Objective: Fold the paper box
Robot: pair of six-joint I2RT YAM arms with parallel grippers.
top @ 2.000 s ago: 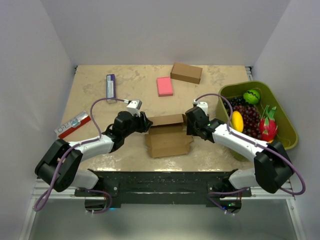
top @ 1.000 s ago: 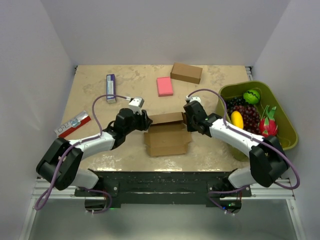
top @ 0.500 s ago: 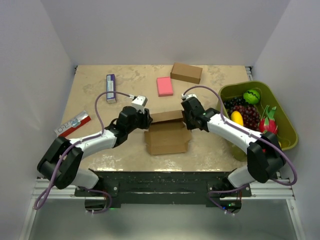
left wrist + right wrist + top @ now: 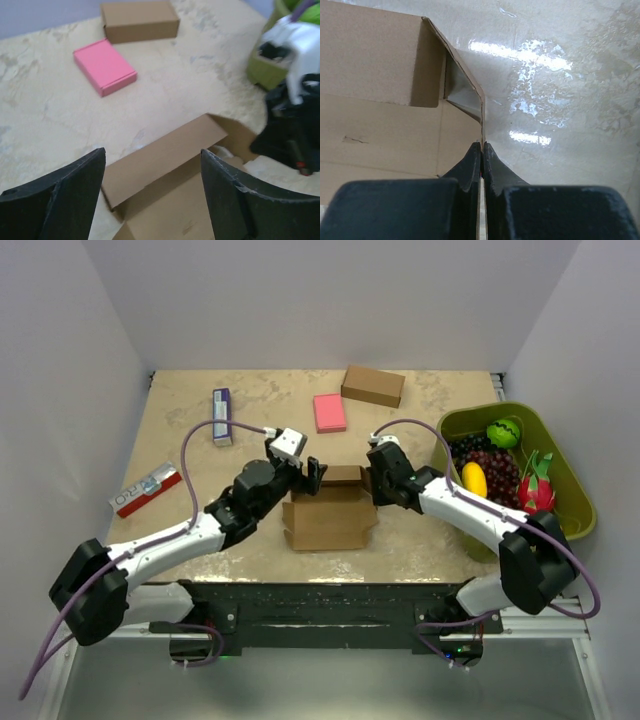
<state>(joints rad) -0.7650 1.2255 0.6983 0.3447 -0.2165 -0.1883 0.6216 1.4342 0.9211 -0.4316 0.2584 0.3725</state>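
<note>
My right gripper (image 4: pixel 482 148) is pinched down hard on a thin upright wall of the paper box (image 4: pixel 380 125). The two dark fingers (image 4: pixel 468 167) press together with only the cardboard edge between them. From above, that grip sits at the box's far right corner, with my right arm reaching in from the right.

My left gripper (image 4: pixel 151 152) is spread wide and holds nothing. Its fingers (image 4: pixel 75 185) stand well apart. I cannot tell whether either one touches the cardboard. In the overhead view it hangs at the box's far left corner.

The paper box (image 4: pixel 330 520) lies near the middle of the table (image 4: pixel 180 435), between my two arms. Its top is open, its rear flap is raised and its brown panels are only partly folded.

Beyond it, toward the back wall, lie a pink block (image 4: pixel 329 412) and, just to the right of that, a closed brown box (image 4: pixel 373 386). On my right stands a green bin (image 4: pixel 572 480) full of toy fruit. To my left lie a red-and-white packet (image 4: pixel 147 489) and a purple-and-white one (image 4: pixel 221 415), well apart from the box.
</note>
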